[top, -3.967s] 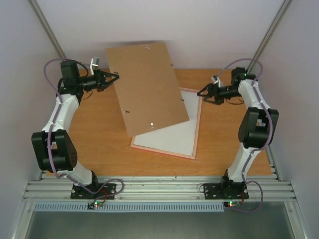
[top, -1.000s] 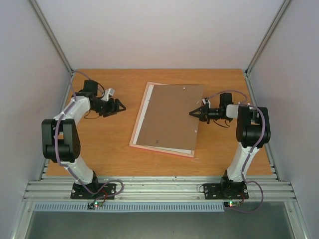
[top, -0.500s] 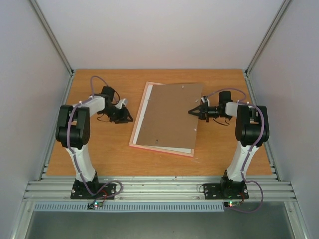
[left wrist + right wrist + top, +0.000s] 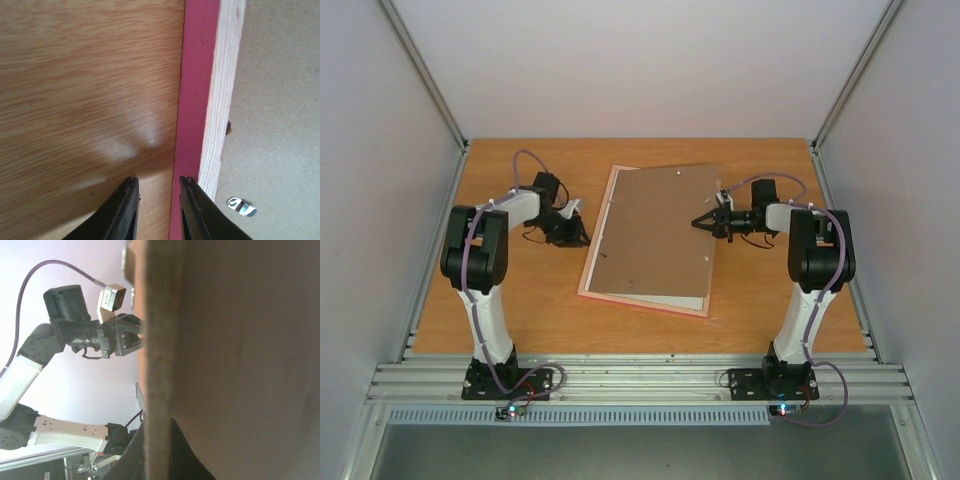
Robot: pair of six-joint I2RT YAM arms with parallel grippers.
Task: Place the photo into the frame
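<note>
The pink frame (image 4: 592, 250) lies flat mid-table with the brown backing board (image 4: 655, 230) over it, slightly askew. A white strip (image 4: 650, 297) at the frame's near edge looks like the photo's plain back. The rest of the photo is hidden under the board. My right gripper (image 4: 698, 222) is shut on the board's right edge (image 4: 157, 340), which runs between its fingers (image 4: 180, 450). My left gripper (image 4: 582, 238) sits low at the frame's left side. In the left wrist view its jaws (image 4: 159, 187) stand narrowly apart over bare table, the right finger above the pink rail (image 4: 197, 100).
A small metal turn clip (image 4: 241, 207) sits on the frame's back beside the pale wood rim (image 4: 225, 90). The wooden table (image 4: 520, 300) is walled on the left, right and back. Metal rails run along the near edge (image 4: 640, 380).
My left gripper has slid right up to the frame's left edge and its jaws have narrowed. My right gripper has shifted slightly left and away with the board's edge.
</note>
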